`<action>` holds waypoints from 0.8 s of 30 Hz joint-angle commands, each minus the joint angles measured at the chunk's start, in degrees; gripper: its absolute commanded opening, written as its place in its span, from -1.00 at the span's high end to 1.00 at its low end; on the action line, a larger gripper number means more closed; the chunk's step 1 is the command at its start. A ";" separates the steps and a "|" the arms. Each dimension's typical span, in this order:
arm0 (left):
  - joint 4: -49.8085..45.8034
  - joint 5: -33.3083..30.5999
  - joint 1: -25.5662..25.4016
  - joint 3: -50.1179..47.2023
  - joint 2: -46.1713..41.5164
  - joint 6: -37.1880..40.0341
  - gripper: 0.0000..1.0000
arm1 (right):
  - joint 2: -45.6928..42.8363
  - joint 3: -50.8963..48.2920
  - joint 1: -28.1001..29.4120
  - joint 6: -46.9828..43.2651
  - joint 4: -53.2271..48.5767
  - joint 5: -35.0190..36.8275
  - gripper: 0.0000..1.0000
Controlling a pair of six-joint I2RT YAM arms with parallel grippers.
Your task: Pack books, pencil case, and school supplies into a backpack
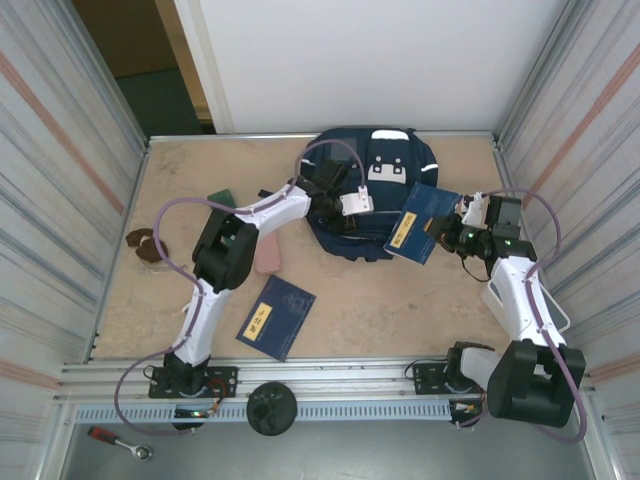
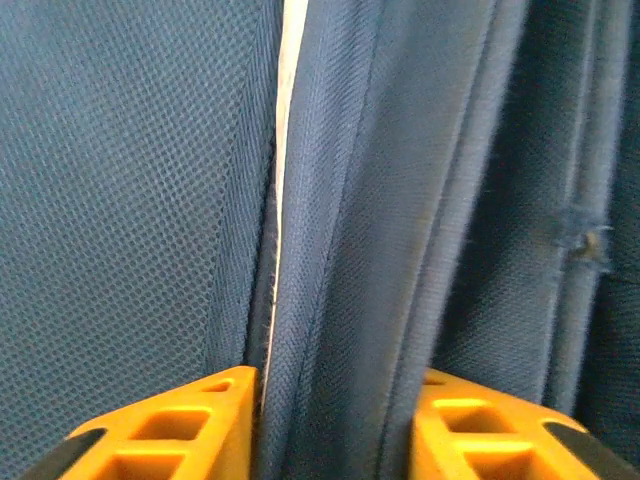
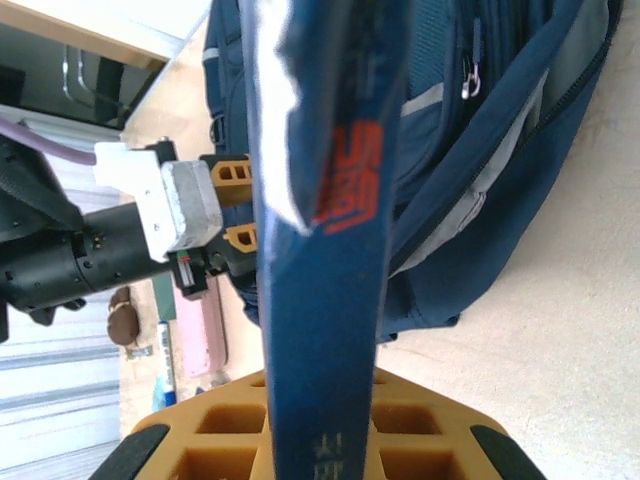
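A fold of the backpack (image 2: 340,250) is pinched in the nearly closed left claw (image 2: 335,420). A book (image 1: 418,222) is clamped edge-on in the right claw (image 3: 325,430), at the backpack's right side. Book loading is judged to be in hand: next, the mouth must be pulled open and the book slid in.
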 commanded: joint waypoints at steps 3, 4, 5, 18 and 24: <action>7.24 7.21 1.90 -3.02 -12.49 -9.95 0.71 | -3.25 -0.15 -0.86 -0.01 -3.08 -0.90 1.00; 8.62 8.04 2.41 -3.49 -13.93 -11.98 0.78 | -4.06 -0.60 -0.81 1.12 -2.64 -1.72 1.00; 10.22 8.85 3.20 -3.92 -15.31 -14.44 0.82 | -4.99 -1.62 -0.65 3.08 -1.42 -3.28 1.00; 24.32 10.27 8.15 -3.23 -19.46 -34.99 1.00 | -2.01 -11.38 10.66 23.84 23.88 -9.53 1.00; 24.24 14.25 8.30 -2.81 -19.36 -35.87 1.00 | 10.25 -5.25 16.19 30.06 35.33 -4.37 1.00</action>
